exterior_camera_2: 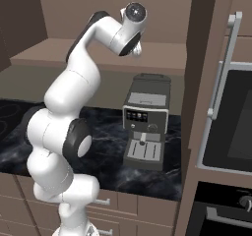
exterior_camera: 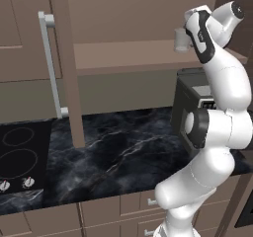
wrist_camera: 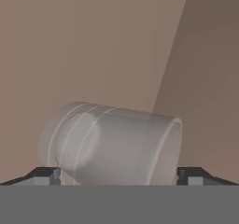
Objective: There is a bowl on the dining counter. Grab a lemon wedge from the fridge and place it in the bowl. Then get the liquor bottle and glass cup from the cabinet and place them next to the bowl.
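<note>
Pincer point(wrist_camera: 116, 175) (jaws wide) straddles glass cup point(wrist_camera: 112, 143), arm raised high.

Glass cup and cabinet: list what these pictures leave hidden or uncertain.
- Glass cup: hand view, its lower side is cut off at the bottom edge, between the open pincer fingertips; contact cannot be judged.
- Glass cup: left base view, partly hidden by the arm.
- Coffee machine: left base view, mostly hidden behind the arm.

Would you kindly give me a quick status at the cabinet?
Gripper open. Glass cup between the fingertips, not yet gripped. Nothing seen in the way.
</note>
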### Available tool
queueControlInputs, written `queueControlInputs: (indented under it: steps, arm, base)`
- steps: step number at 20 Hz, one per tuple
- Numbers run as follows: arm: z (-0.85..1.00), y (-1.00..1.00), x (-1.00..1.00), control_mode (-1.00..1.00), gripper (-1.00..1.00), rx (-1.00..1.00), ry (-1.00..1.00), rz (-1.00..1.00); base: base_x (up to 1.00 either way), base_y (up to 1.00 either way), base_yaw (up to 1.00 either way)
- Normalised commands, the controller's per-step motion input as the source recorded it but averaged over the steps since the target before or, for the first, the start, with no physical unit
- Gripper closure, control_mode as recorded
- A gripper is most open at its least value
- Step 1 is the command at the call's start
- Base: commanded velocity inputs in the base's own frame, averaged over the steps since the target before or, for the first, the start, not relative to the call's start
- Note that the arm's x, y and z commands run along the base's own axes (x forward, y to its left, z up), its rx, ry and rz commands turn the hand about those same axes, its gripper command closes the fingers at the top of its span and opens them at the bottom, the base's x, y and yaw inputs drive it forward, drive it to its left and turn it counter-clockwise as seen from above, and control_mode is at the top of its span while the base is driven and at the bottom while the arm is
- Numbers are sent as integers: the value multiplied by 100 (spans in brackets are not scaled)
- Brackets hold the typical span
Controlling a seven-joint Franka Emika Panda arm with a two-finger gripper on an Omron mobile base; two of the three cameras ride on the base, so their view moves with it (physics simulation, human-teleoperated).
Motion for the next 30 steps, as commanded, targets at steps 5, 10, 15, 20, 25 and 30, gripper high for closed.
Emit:
queueControlInputs:
  steps: [5, 10, 15, 20, 25, 30]
  arm:
    - [-13, 0, 2, -100, -100, -2, 0, 0]
    - [-14, 0, 4, -100, -100, -2, 0, 0]
    - [-13, 0, 6, -100, -100, -2, 0, 0]
    - [-12, 0, 3, -100, -100, -2, 0, 0]
    - [-7, 0, 0, -100, -100, 0, 0, 0]
    - [-12, 0, 0, -100, -100, 0, 0, 0]
  base:
    - [0, 0, 0]
    - [0, 0, 0]
    - [0, 0, 0]
    - [0, 0, 0]
    - [0, 0, 0]
    - [0, 0, 0]
